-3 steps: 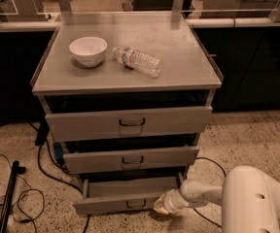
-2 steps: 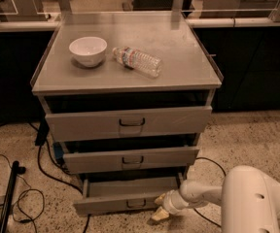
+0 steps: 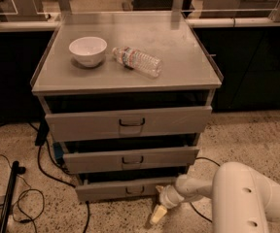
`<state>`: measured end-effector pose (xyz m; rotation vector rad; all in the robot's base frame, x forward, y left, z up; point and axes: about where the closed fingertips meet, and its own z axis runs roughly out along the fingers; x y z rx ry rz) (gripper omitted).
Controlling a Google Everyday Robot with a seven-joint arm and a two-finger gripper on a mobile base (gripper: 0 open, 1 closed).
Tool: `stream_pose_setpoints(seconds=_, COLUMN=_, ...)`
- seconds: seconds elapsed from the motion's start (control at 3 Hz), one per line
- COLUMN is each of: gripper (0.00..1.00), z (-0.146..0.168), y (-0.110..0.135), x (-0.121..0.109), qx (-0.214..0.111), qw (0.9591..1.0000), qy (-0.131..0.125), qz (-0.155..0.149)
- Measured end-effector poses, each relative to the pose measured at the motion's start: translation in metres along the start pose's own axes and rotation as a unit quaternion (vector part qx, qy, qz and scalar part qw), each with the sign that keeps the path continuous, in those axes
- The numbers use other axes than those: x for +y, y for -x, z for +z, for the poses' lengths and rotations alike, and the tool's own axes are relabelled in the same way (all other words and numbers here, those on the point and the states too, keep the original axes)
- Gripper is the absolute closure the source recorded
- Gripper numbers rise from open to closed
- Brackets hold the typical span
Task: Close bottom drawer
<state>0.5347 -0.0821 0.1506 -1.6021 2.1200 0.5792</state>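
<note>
Well, the cabinet (image 3: 188,79) is standing on a speckled floor, and its three grey drawer fronts are stacking down from widest to narrowest. The bottom drawer (image 3: 111,191) is sitting lowest, just above the floor, with a small dark handle at its centre. A dark gap is showing above its front, and it seems to be sticking out a little from the frame (only a little, as far as I can judge from here).

The gripper (image 3: 158,213) is hanging low at the right end of that front, its pale yellowish tip pointing down and to the left, near the floor. Whether it is touching the panel I cannot tell, but it is spread fully open. The white arm (image 3: 242,198) is reaching in from the lower right corner behind it.

The middle drawer (image 3: 96,161) and the top drawer (image 3: 81,125) are showing the same dark strip above their fronts.

On top, a white bowl (image 3: 87,50) is resting near the left side, and a clear bottle (image 3: 137,61) is lying on its side just beside it. Black cables (image 3: 30,198) are trailing over the floor at the left.
</note>
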Motion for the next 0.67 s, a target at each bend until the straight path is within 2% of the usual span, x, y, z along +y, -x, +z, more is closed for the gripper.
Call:
stream_pose_setpoints(seconds=0.33, gripper=0.00, z=0.0161, y=0.0207, x=-0.0451, qx=-0.003, qw=0.9998, qy=-0.012, qz=-0.015)
stream_pose_setpoints(seconds=0.67, gripper=0.00, z=0.0161, y=0.0207, x=-0.0450, qx=-0.003, qw=0.9998, qy=-0.012, qz=-0.015)
